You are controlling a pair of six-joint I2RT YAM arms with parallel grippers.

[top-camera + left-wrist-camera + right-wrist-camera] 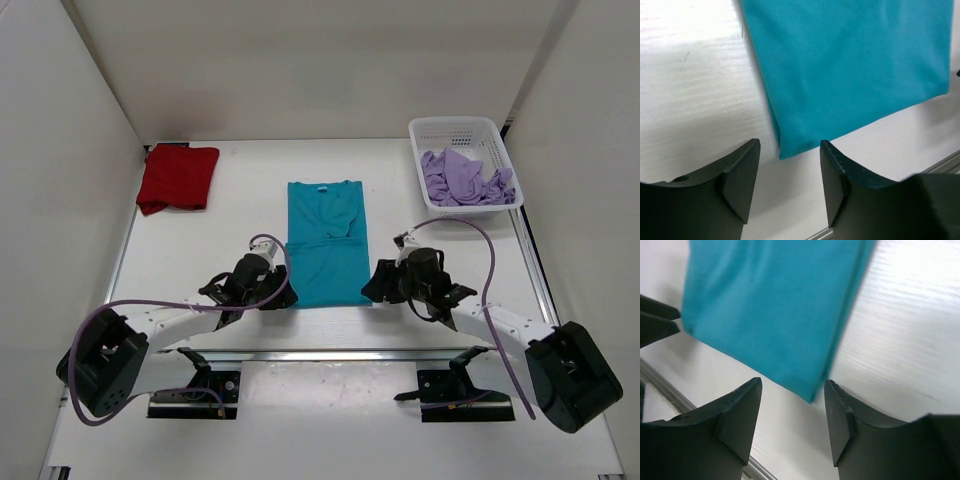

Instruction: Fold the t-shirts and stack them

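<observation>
Teal cloth takes the middle of the scene. The teal-blue t-shirt (325,245) lies flat on the white bench (240,200), folded into a long narrow panel with its neckline at the far end and its hem towards the arms.

Only the top view shows the other two shirts. The deep red t-shirt (177,177) sits folded at the far left of the bench, well apart from the teal one. The pale lavender t-shirt (466,178) lies crumpled inside the white mesh basket (455,125) at the far right. That view also places one arm at each near corner of the teal panel, though it is too coarse to show how the jaws stand.

The wrist views settle that. The left pincer (790,145) hangs low over the bench with its jaws moderately apart. The shirt's near-left corner lies just ahead of the gap, touching neither of the dark fingers (740,175). The right pincer (793,382) is parted to about the same width, with the near-right corner pointing into its gap and clear of both fingers (845,420). Neither pincer holds anything.
</observation>
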